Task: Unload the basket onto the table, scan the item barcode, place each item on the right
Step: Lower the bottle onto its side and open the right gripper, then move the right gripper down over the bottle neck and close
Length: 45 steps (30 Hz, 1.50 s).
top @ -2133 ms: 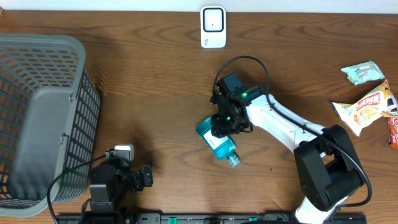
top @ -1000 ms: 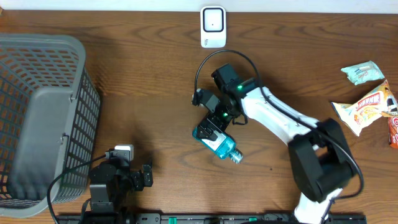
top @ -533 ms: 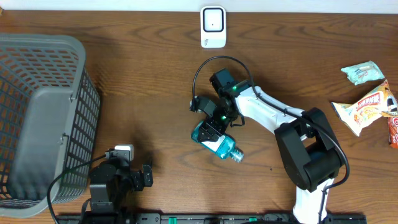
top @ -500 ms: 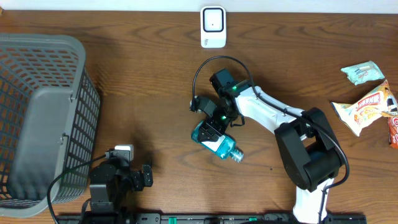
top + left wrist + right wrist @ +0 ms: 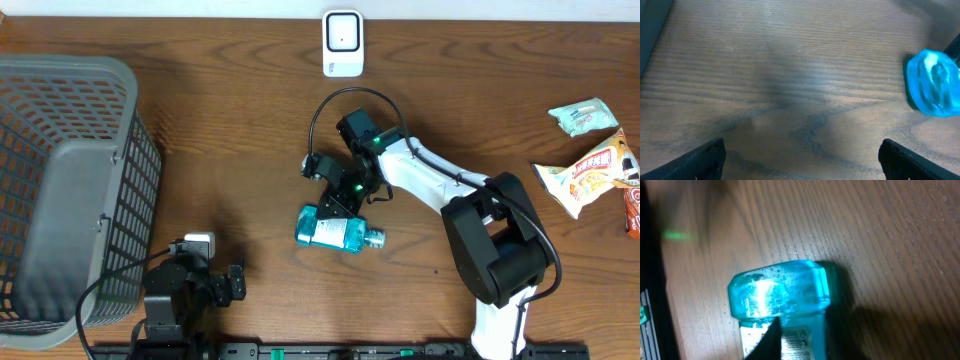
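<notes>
Black right pincer (image 5: 336, 203): low over the upper edge of the bottle near mid-table. From above, its own body hides the jaws. Its wrist view shows two dark fingertips, one over the label and one at the bottle's side, but we cannot tell whether it is clenched on the bottle or merely touching it.
Teal clear plastic bottle (image 5: 330, 229): lies on its side on the wood directly under the right pincer, with its base to the left and its small cap to the right. A white label faces partly upward; we cannot make out a barcode on it.
Step in hand: we judge this to be the pick-up, with the right arm taking hold of the bottle before any scanning.
Next move: in our view it calls first for a sure hold, since a flat-sided, slick bottle could pivot out of the jaws. After that comes a lift and a turn, so that the label's barcode faces the scanner.
White rectangular scanner (image 5: 343, 43): stands at the far edge, straight beyond the bottle and well apart from it.
Black left pincer (image 5: 802, 160): released, with its fingers spread wide over bare wood at the near left. The bottle shows only at the right edge of its wrist view.
Grey plastic mesh basket (image 5: 140, 170): at the left edge, well apart from the bottle.
Pale green snack packet (image 5: 583, 117) and orange snack packet (image 5: 590, 178): at the far right, near each other.
Brown wooden table (image 5: 230, 120): carries everything named.
</notes>
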Each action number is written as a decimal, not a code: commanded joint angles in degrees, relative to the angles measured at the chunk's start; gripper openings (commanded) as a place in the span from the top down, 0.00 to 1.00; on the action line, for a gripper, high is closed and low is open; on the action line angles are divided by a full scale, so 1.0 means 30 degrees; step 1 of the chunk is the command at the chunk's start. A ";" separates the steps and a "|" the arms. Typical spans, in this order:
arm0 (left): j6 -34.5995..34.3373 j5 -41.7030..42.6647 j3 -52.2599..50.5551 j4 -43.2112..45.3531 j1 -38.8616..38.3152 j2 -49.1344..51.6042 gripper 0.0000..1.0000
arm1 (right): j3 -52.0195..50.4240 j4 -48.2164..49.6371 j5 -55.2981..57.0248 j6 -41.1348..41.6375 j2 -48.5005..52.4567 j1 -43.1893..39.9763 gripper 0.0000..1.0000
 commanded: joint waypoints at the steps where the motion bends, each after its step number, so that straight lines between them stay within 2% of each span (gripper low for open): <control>1: 0.0189 0.0029 -0.0102 -0.0219 -0.0007 -0.0029 0.02 | 0.0131 -0.0313 0.0954 -0.0372 0.0350 -0.0073 0.90; 2: 0.0189 0.0029 -0.0102 -0.0219 -0.0007 -0.0029 0.02 | 0.0175 -0.0393 0.0969 -0.0372 0.0350 -0.0073 0.86; 3: 0.0189 0.0029 -0.0102 -0.0226 -0.0007 -0.0029 0.02 | 0.0189 -0.0393 0.1056 -0.0357 0.0350 -0.0073 0.66; 4: 0.0189 0.0029 -0.0102 -0.0219 -0.0007 -0.0029 0.02 | 0.0189 -0.0393 0.1224 -0.0255 0.0350 -0.0073 0.54; 5: 0.0189 0.0029 -0.0102 -0.0226 -0.0007 -0.0029 0.02 | 0.0270 -0.0415 0.1778 0.0109 0.0342 -0.0073 0.35; 7: 0.0189 0.0029 -0.0102 -0.0219 -0.0007 -0.0029 0.02 | 0.0998 -0.1304 0.3140 0.0845 0.0342 -0.0073 0.23; 9: 0.0189 0.0029 -0.0102 -0.0226 -0.0007 -0.0029 0.02 | 0.3286 -0.4328 0.4262 0.0882 0.0342 -0.0073 0.01; 12: 0.0189 0.0029 -0.0102 -0.0226 -0.0007 -0.0029 0.02 | 0.6135 -0.7606 0.5646 0.2586 0.0342 -0.0073 0.01; 14: 0.0189 0.0029 -0.0102 -0.0226 -0.0007 -0.0029 0.02 | 0.7599 -0.8939 0.6462 0.4830 0.0342 -0.0073 0.01; 16: 0.0189 0.0029 -0.0102 -0.0219 -0.0007 -0.0029 0.02 | 0.8539 -0.9522 0.7934 0.9887 0.0342 -0.0109 0.01; 17: 0.0189 0.0029 -0.0102 -0.0226 -0.0007 -0.0029 0.02 | 0.8757 -0.9843 0.8553 1.3362 0.0342 -0.0131 0.01; 19: 0.0189 0.0029 -0.0102 -0.0226 -0.0007 -0.0029 0.02 | 0.8786 -0.9967 0.8495 1.8688 0.0342 -0.0168 0.01; 22: 0.0189 0.0029 -0.0102 -0.0226 -0.0007 -0.0029 0.02 | 0.8721 -1.0163 0.6142 2.5900 0.0342 -0.0153 0.01; 24: 0.0189 0.0029 -0.0102 -0.0219 -0.0007 -0.0029 0.02 | 0.8721 -1.0061 0.3898 2.8611 0.0342 -0.0058 0.01; 26: 0.0189 0.0029 -0.0102 -0.0226 -0.0007 -0.0029 0.02 | 0.8721 -0.9464 0.3424 2.8917 0.0342 0.0015 0.04; 28: 0.0189 0.0029 -0.0102 -0.0226 -0.0007 -0.0029 0.02 | 0.8714 -0.9508 0.5144 2.8735 0.0342 0.0153 0.30; 29: 0.0182 0.0029 -0.0102 -0.0219 -0.0007 -0.0029 0.02 | 0.8663 -0.9602 0.5260 2.9558 0.0342 0.0262 0.22; 30: 0.0189 0.0029 -0.0102 -0.0219 -0.0007 -0.0029 0.02 | 0.8582 -0.9770 0.5115 3.0505 0.0350 0.0415 0.08; 31: 0.0189 0.0029 -0.0102 -0.0226 -0.0007 -0.0029 0.02 | 0.8531 -0.9894 0.4852 3.1183 0.0350 0.0561 0.04; 34: 0.0189 0.0029 -0.0102 -0.0226 -0.0007 -0.0029 0.02 | 0.8415 -1.1191 0.4947 3.2807 0.0350 0.1035 0.01; 37: 0.0189 0.0029 -0.0102 -0.0226 -0.0007 -0.0029 0.02 | 0.8378 -1.4032 0.5217 3.7237 0.0350 0.1399 0.12; 41: 0.0189 0.0029 -0.0102 -0.0226 -0.0007 -0.0029 0.02 | 0.8335 -1.5569 0.6492 4.0625 0.0423 0.1749 0.06; 45: 0.0189 0.0029 -0.0102 -0.0226 -0.0007 -0.0029 0.02 | 0.8080 -1.5657 0.7147 4.1980 0.0619 0.1792 0.02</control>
